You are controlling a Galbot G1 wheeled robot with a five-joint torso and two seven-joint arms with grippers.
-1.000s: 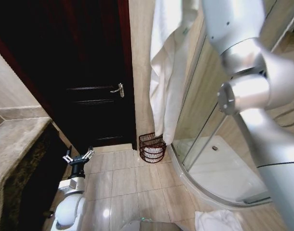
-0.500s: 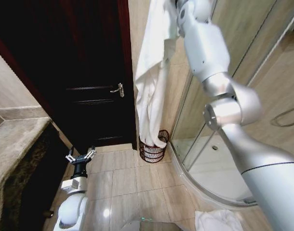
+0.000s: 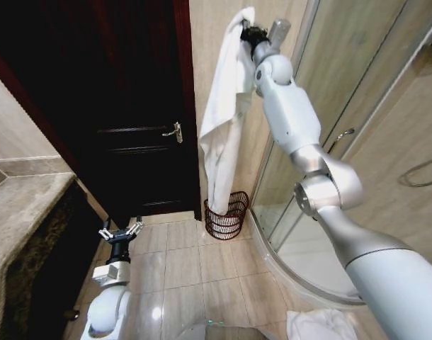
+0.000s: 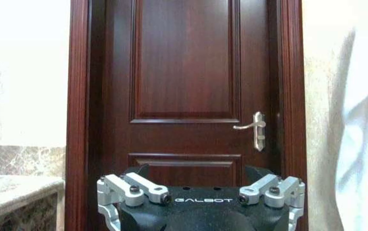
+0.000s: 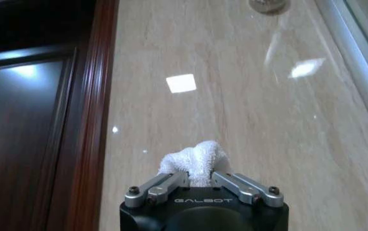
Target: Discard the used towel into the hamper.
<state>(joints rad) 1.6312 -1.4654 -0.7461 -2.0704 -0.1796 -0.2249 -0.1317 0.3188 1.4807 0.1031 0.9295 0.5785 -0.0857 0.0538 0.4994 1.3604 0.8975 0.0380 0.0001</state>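
Towel (image 3: pixel 226 120), white, hangs in a long drape from the right tool (image 3: pixel 250 32), which is raised high against the beige tiled wall (image 3: pixel 202 42) beside the dark wooden door (image 3: pixel 131 106); the cloth's lower end reaches down into the hamper (image 3: pixel 226 216). In the right wrist view the right tool (image 5: pixel 200 180) has its fingers (image 5: pixel 164 185) pinched together on a bunched tuft of the towel (image 5: pixel 193 159), with the wall (image 5: pixel 235 96) behind it. The hamper, a round dark red-brown wire basket with a flared rim, stands on the tiled floor (image 3: pixel 195 262) in the corner between the door frame and the curved glass shower enclosure (image 3: pixel 315 234). The left tool (image 3: pixel 121 234) is held at about counter height, in front of the door and well apart from the hamper, with its fingers spread and empty; in the left wrist view the left tool (image 4: pixel 200 190) faces the door (image 4: pixel 184 72) and its silver handle (image 4: pixel 254 130), with an edge of the towel (image 4: pixel 363 144) at the side. A second white cloth (image 3: pixel 319 326) lies on the floor by the shower's base.
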